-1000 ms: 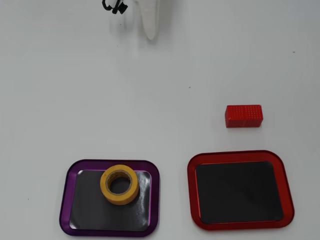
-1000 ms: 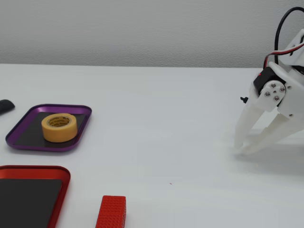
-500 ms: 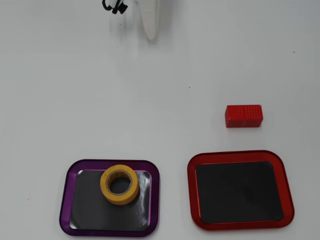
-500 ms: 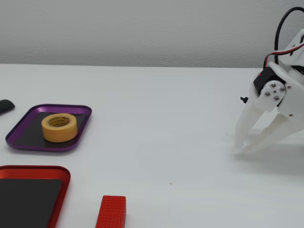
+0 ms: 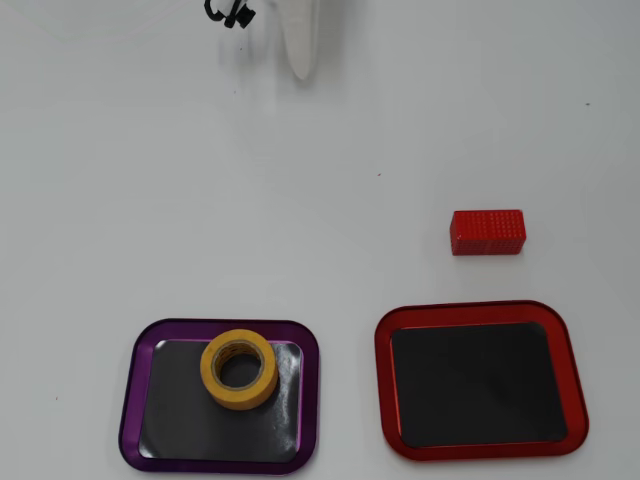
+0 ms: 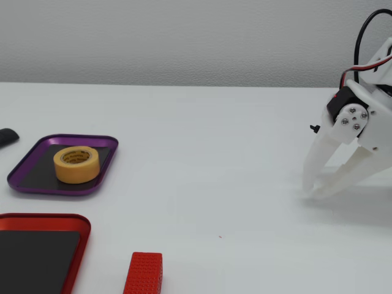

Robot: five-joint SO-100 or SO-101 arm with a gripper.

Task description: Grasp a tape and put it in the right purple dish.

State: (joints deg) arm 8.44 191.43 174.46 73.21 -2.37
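A white table (image 6: pixel 202 153) carries one tape (image 5: pixel 239 369), lying flat with its hollow core facing up, inside the one purple dish (image 5: pixel 140 350). One red dish (image 5: pixel 480 312) and one red block (image 5: pixel 487 231) sit apart. The gripper (image 6: pixel 311 191) rests tips-down, fingers closed, holding nothing.

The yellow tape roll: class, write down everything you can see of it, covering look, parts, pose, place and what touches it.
The yellow masking tape roll is a short ring of matte, papery-looking tape wound on a hollow core; dark print shows inside the core, too small to read. It lies flat, hole upward, on the dark glossy bottom of the purple-rimmed rounded-square tray, toward the tray's upper edge in the overhead view. Only the tray touches it. The white gripper is far off, across the table.
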